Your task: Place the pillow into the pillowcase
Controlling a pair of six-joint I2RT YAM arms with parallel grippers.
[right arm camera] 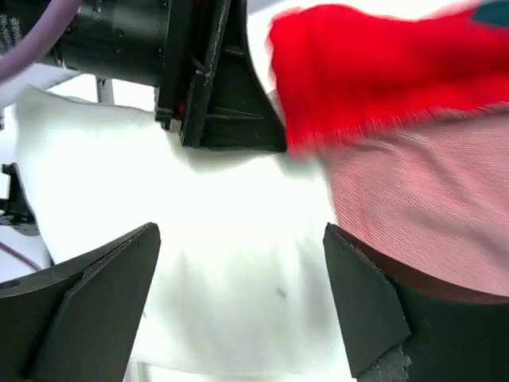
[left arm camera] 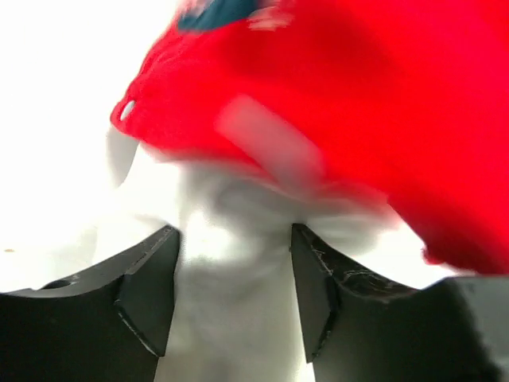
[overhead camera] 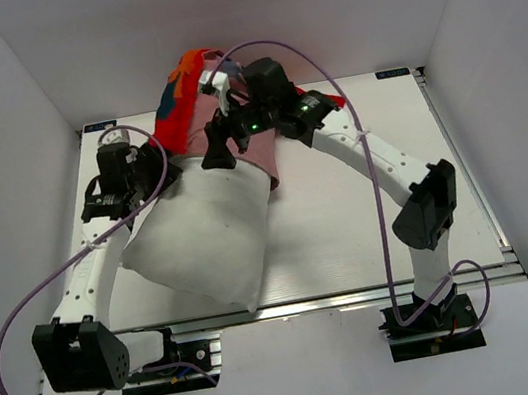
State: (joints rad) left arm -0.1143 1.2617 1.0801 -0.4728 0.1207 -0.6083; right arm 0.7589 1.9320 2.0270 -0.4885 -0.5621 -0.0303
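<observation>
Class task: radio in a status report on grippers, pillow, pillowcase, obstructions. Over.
Open: left gripper, right gripper, both over pillow. Far end under bunched pillowcase; most of pillow outside. No obstruction seen.

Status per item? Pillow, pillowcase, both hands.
pillow: sloping down toward the front, only its far end inside the case, most of it out
pillowcase: bunched over the pillow's far end, pink inside showing at the mouth
left hand: open, pillow fabric between the fingers, nothing clamped
right hand: wide open above the pillow, holding nothing
</observation>
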